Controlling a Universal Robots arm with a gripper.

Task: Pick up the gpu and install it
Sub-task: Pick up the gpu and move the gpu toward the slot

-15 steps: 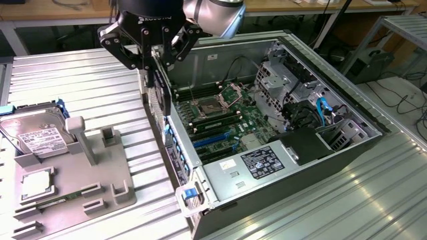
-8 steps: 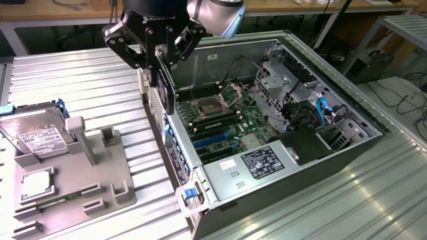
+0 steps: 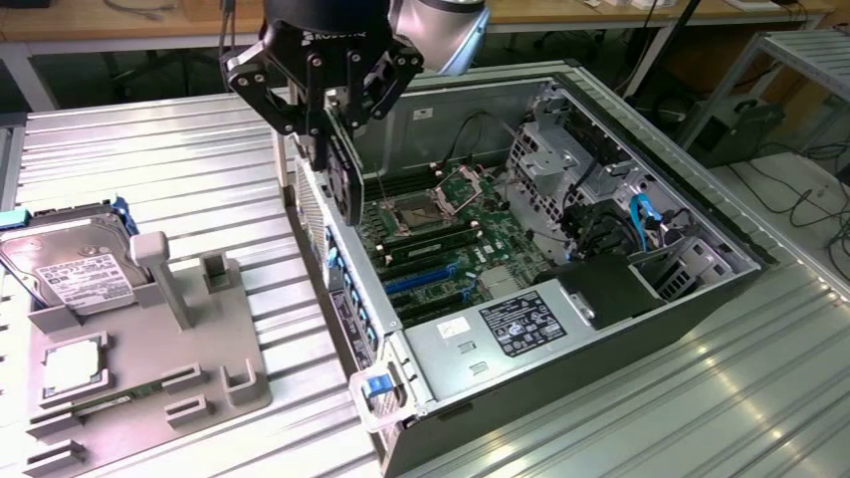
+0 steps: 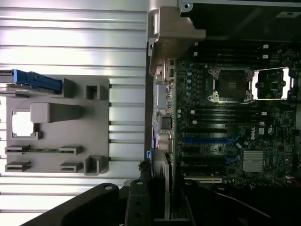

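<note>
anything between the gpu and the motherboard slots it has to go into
Nothing visible. The gpu hangs upright in the claw above the open case's edge, and the blue slots on the motherboard lie uncovered.

Item 1, exterior view: I log bright, even light from overhead. Glare streaks the ribbed silver metal table (image 3: 743,398) toward the exterior view's right. The interior of the open dark-grey computer tower case (image 3: 611,373) is shaded, and the dark green motherboard (image 3: 452,249) is dimmer than its surroundings. The gpu, a thin green circuit-board card (image 3: 348,189) clamped in the black gripper (image 3: 338,134), reads nearly black.

Item 2, wrist view: table ribs (image 4: 70,47) blown out in white bands. Small square silver CPU chip (image 4: 21,123) washed to plain white. Motherboard (image 4: 225,117) dim; I make out mostly pale details.
</note>
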